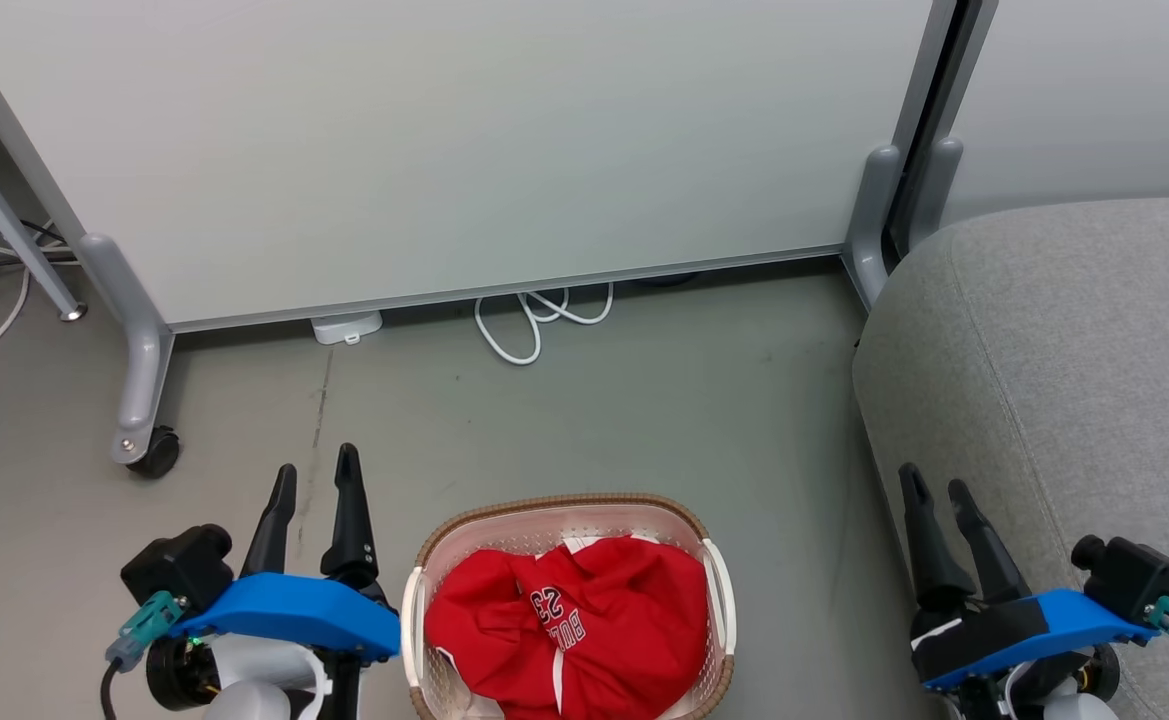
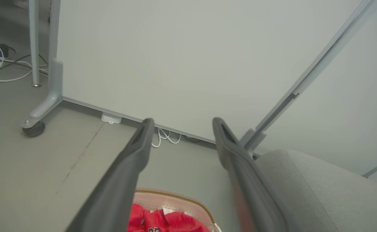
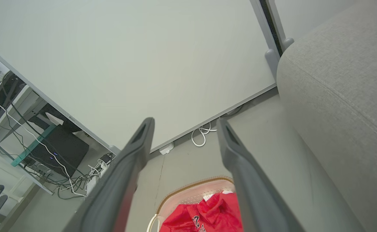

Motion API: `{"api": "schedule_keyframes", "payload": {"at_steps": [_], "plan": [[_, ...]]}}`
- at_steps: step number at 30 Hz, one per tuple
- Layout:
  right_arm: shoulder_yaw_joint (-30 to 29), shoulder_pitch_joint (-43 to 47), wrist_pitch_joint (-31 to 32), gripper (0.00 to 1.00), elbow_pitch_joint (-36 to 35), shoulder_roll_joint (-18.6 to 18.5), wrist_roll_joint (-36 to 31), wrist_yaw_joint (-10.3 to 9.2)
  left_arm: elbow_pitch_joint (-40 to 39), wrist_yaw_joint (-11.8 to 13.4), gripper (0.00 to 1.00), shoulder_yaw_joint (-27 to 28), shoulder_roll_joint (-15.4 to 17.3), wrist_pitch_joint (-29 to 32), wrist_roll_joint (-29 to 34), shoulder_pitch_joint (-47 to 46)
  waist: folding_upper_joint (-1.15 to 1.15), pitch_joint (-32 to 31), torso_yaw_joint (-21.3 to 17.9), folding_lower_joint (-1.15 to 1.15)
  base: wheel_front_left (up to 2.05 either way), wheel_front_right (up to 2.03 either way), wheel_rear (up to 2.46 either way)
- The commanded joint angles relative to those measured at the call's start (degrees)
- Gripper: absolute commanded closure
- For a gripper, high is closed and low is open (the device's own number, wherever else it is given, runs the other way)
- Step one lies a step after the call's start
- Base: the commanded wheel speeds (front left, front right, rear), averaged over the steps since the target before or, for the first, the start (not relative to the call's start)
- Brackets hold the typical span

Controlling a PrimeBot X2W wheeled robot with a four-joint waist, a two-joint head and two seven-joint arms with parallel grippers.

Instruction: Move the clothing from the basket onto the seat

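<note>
The red clothing (image 1: 564, 630) bears a black-and-white "23" and the letters "BUL" (upside down in the head view, the rest lost in folds). It lies crumpled in the cream basket (image 1: 564, 500) on the floor (image 1: 584, 420). The frame cuts off the basket's near end, so I cannot tell its long axis. The grey seat (image 1: 1064, 380) stands apart, to the right. The left gripper (image 1: 317, 460) and right gripper (image 1: 934, 478) flank the basket, fingers spread wide, holding nothing.

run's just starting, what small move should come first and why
Probably bring the left pincer right and down onto the clothing: it lies heaped in the basket, untouched, and this open pincer is nearer than the open right pincer by the seat.
</note>
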Motion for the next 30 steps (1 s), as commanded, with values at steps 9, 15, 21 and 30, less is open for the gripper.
{"api": "schedule_keyframes", "payload": {"at_steps": [9,15,21,30], "plan": [[0.96,-1.18,-2.03,0.00,-0.11,-0.40,-7.87,0.10,-0.05,1.08,0.00,-2.34,0.83,-1.96,7.34,-1.97,0.00,0.07,0.12,0.00,0.00,0.00,0.00],[1.35,-1.33,-2.91,0.00,-0.03,-0.41,-11.15,0.11,0.20,1.10,0.00,-3.51,1.01,-2.86,10.73,-2.08,0.00,0.19,0.21,0.00,0.00,0.00,0.00],[1.79,-1.24,-3.76,0.00,0.03,-0.43,-14.51,0.12,0.55,0.49,0.00,-4.57,1.11,-3.67,13.80,-2.12,0.00,0.19,0.35,0.00,0.00,0.00,0.00],[2.35,-1.00,-4.79,0.00,0.10,-0.45,-18.68,0.12,0.98,-0.52,0.00,-5.53,0.92,-4.67,17.33,-1.96,0.00,0.00,0.44,0.00,0.00,0.00,0.00]]}}
